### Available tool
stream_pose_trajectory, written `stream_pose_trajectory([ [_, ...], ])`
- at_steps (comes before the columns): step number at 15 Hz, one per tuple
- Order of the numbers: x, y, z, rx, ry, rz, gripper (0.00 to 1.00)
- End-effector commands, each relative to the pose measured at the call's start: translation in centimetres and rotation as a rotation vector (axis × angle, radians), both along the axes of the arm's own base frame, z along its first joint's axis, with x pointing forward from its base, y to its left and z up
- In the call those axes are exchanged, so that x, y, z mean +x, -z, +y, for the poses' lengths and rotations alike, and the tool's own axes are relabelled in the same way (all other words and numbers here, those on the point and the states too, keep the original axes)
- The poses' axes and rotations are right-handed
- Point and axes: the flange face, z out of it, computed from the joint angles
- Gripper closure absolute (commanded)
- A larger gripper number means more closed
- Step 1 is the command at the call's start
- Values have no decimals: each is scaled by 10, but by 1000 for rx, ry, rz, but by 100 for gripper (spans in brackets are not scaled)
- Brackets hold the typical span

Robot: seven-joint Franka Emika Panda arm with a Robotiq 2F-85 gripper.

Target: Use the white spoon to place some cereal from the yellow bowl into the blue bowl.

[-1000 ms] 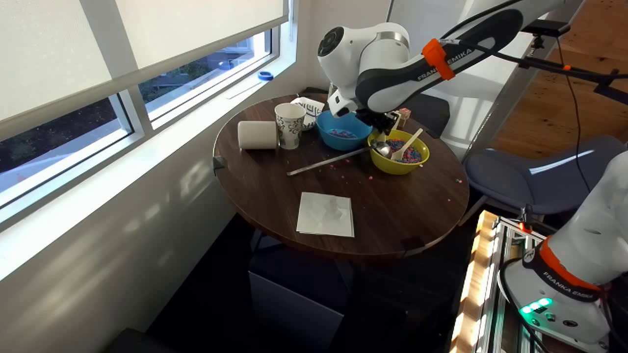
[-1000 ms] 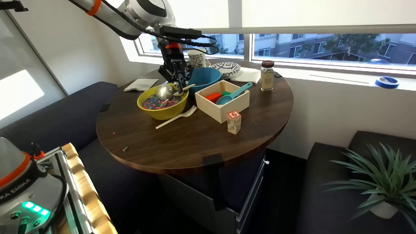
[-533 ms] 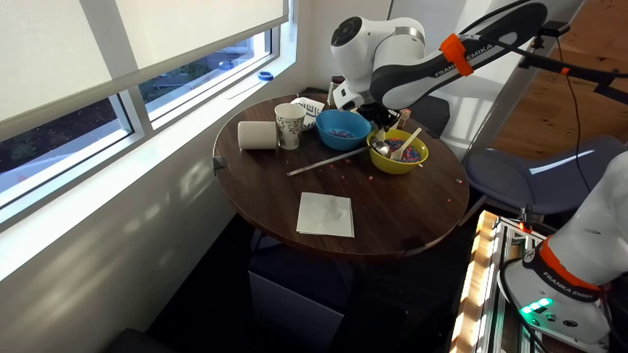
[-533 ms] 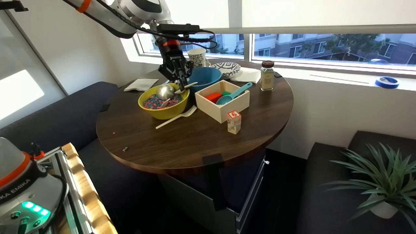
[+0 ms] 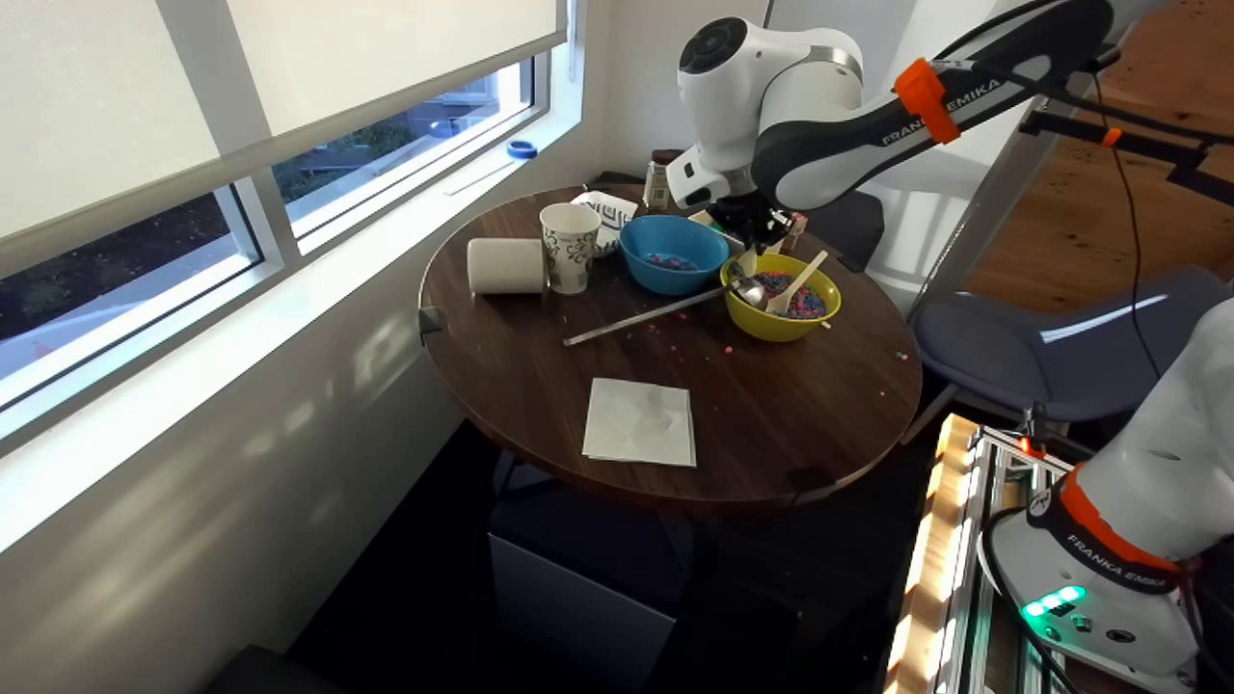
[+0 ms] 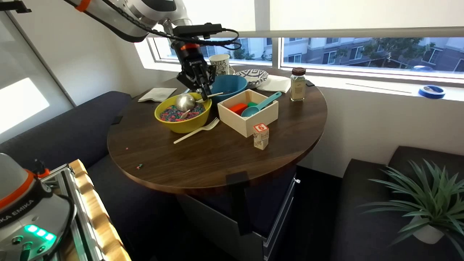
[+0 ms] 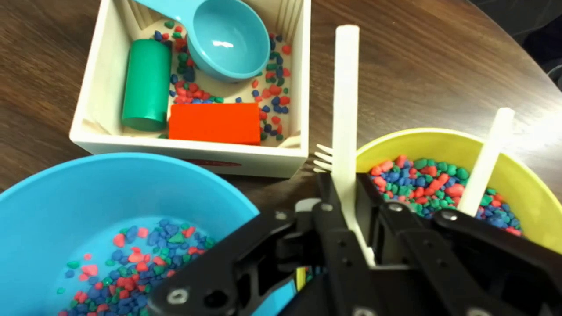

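Observation:
My gripper (image 7: 344,177) is shut on the white spoon (image 7: 346,96), whose straight handle sticks out past the fingertips in the wrist view. The spoon's scoop end is hidden there by the fingers. In an exterior view the gripper (image 6: 205,96) hangs at the inner edge of the yellow bowl (image 6: 181,127), with the spoon handle (image 6: 216,94) reaching towards the blue bowl (image 6: 235,81). Red, blue and green cereal (image 7: 430,184) fills the yellow bowl. A thinner layer of cereal (image 7: 136,263) covers the blue bowl's bottom. Whether the spoon carries any cannot be told.
A metal ladle (image 6: 185,102) and another pale spoon (image 7: 487,162) rest in the yellow bowl. Close by are a fork (image 6: 197,131), a wooden box (image 6: 235,124) with a scoop, stacked blocks (image 6: 261,137) and a jar (image 6: 298,87). A paper cup (image 5: 569,249) stands beyond the blue bowl.
The gripper has tilted almost in place, with the held spoon's handle still reaching towards the blue bowl. The yellow bowl and ladle have shifted very slightly the same way.

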Motion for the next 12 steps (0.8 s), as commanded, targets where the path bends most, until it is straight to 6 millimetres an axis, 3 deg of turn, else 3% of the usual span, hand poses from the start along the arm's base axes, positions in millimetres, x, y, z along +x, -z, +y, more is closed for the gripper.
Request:
stream_pose_trajectory([
  [1,-10,-5,-6,61,-36,-31,96],
  [12,-19,-24,-7,205,-82,-22,96],
])
